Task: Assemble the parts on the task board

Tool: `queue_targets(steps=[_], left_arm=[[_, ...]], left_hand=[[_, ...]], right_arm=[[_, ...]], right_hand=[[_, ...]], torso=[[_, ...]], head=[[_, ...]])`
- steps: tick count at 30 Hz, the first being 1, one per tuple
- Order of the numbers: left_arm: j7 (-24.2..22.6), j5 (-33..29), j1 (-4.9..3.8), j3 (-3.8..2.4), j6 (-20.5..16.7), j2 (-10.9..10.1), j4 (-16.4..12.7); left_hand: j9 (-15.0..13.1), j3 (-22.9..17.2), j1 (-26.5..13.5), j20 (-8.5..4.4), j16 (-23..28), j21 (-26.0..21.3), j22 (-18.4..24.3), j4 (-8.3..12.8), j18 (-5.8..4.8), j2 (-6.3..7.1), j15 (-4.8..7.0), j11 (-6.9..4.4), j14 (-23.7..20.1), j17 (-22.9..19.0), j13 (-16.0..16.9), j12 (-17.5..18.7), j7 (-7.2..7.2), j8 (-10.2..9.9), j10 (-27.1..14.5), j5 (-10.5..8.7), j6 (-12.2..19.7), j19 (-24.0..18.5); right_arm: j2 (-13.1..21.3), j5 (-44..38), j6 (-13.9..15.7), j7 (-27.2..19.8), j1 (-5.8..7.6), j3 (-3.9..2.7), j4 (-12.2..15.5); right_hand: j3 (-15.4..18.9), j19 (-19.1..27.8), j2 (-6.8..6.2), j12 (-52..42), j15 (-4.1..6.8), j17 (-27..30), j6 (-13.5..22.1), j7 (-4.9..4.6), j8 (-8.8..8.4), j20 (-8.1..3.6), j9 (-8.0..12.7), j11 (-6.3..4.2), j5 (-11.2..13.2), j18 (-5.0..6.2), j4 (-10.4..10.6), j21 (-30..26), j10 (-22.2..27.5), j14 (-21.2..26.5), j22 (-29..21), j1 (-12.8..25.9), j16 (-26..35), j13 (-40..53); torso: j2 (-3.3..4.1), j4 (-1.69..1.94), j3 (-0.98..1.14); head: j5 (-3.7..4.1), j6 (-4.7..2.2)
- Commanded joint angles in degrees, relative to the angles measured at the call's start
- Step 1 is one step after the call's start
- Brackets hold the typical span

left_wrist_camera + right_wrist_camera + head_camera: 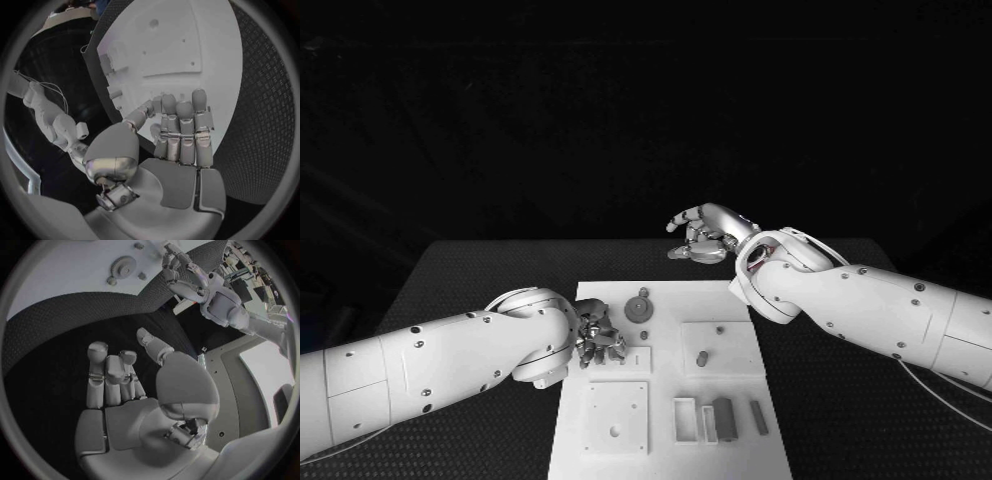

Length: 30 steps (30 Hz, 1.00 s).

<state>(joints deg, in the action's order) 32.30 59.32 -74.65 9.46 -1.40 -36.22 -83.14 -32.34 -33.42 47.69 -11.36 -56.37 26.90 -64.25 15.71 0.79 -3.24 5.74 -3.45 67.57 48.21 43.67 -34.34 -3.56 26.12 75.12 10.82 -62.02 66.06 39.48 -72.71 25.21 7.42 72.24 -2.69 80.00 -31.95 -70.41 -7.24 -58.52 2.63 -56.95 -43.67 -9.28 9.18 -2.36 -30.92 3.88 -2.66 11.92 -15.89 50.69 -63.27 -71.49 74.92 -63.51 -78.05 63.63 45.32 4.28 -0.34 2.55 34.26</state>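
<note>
Two hands are hovering at the board (733, 440). The left hand (600, 338) is sitting over the board's left edge, fingers loosely curled, gripping a small part. The right hand (708, 232) is hanging above the table (473, 270) just past the board's far end, fingers apart and empty. Several parts are lying on the board, among them a round part (639, 305) near the far end.

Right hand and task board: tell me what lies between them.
Bare black table. In the head view the right hand hangs beyond the task board's far edge, and nothing lies on the stretch between them.
</note>
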Motion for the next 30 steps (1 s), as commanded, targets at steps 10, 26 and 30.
queue_targets(steps=[10,26,30], left_arm=[[0.6,2.7,-0.02,0.05,1.6,1.0,0.9],[1.0,3.6,0.0,0.33,3.5,1.0,0.9],[0.9,3.7,0.0,0.33,3.5,1.0,0.9]], left_hand=[[-19.3,-0.2,-0.4,-0.37,-1.2,0.5,-0.3,0.1,0.13,-0.59,0.58,-0.57,-0.2,-0.8,-0.1,-0.7,3.53,4.3,0.0,0.59,-3.6,0.3],[-19.8,-0.3,-0.5,-0.46,-2.0,0.5,-0.6,0.3,0.12,-0.75,0.62,-0.65,-0.3,-1.5,-0.2,-1.2,3.61,4.3,0.0,0.55,-3.6,0.3],[-19.8,-0.3,-0.5,-0.46,-2.1,0.5,-0.6,0.3,0.1,-0.75,0.62,-0.65,-0.3,-1.7,-0.2,-1.3,3.61,4.3,-0.1,0.55,-3.6,0.3]], right_arm=[[-0.2,0.2,-0.8,-0.6,0.01,-0.02,0.0],[-0.2,0.3,-1.0,-0.6,0.0,-0.02,-0.1],[-0.2,0.3,-1.1,-0.5,0.0,-0.02,-0.1]], right_hand=[[0.3,0.1,0.66,-0.2,-0.18,0.0,0.7,-1.23,0.25,-0.31,0.1,0.01,-0.2,3.08,-0.1,-0.2,0.3,0.4,0.8,0.2,0.2,-0.1],[0.4,0.1,0.74,-0.3,-0.18,0.0,0.7,-1.23,0.26,-0.3,0.1,0.0,-0.2,3.08,-0.1,-0.2,0.3,0.4,0.8,0.2,0.2,-0.2],[0.4,0.1,0.76,-0.3,-0.17,0.0,0.7,-1.23,0.27,-0.3,0.1,0.0,-0.2,3.08,-0.1,-0.2,0.3,0.4,0.9,0.2,0.2,-0.2]], torso=[[0.01,0.0,-0.02],[0.0,0.02,-0.09],[0.01,0.03,-0.07]], head=[[0.23,0.2],[0.76,0.71],[0.74,0.81]])
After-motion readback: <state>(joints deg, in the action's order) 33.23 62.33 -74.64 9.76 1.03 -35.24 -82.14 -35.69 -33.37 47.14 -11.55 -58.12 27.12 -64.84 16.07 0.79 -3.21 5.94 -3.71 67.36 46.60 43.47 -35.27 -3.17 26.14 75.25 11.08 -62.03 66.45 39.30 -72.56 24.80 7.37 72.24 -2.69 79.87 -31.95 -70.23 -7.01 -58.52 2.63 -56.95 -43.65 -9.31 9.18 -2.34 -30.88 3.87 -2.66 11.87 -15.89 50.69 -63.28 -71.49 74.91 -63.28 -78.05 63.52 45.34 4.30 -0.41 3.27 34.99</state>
